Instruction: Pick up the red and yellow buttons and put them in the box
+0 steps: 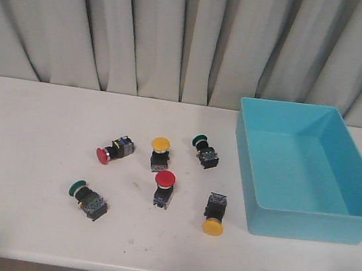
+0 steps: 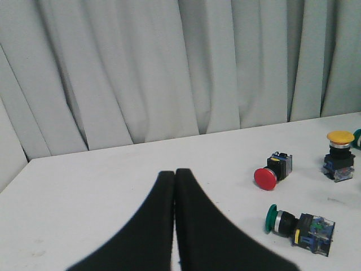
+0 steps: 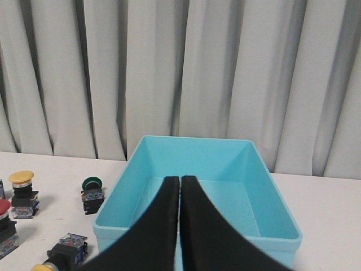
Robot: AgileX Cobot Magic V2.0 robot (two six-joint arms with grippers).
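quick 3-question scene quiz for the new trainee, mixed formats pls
1. True or false: the turquoise box already holds a button.
2. Multiple choice: how many push-buttons lie on the table? A) four B) six C) eight
3. Fill in: both the left gripper and the right gripper have their fingers ____.

Key
1. False. The box is empty.
2. B. Two red, two yellow and two green.
3. Closed, holding nothing.
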